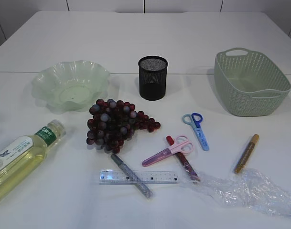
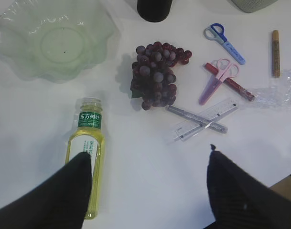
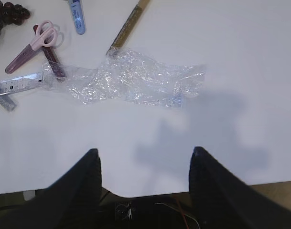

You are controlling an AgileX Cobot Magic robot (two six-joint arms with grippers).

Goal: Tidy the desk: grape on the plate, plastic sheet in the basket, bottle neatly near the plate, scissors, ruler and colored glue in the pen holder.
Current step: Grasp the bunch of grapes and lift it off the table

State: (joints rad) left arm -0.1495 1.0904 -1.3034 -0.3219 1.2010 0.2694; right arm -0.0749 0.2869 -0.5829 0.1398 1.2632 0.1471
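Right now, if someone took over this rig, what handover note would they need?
Left gripper: open, empty, above the bottle.
Right gripper: open, empty, above the plastic sheet.
Grapes lie on the table beside the plate, not on it.
Blue scissors, pink scissors, ruler and three glue sticks (gold, red, silver) lie loose in front of the pen holder.
The basket holds nothing.
Done: nothing. Left: everything.
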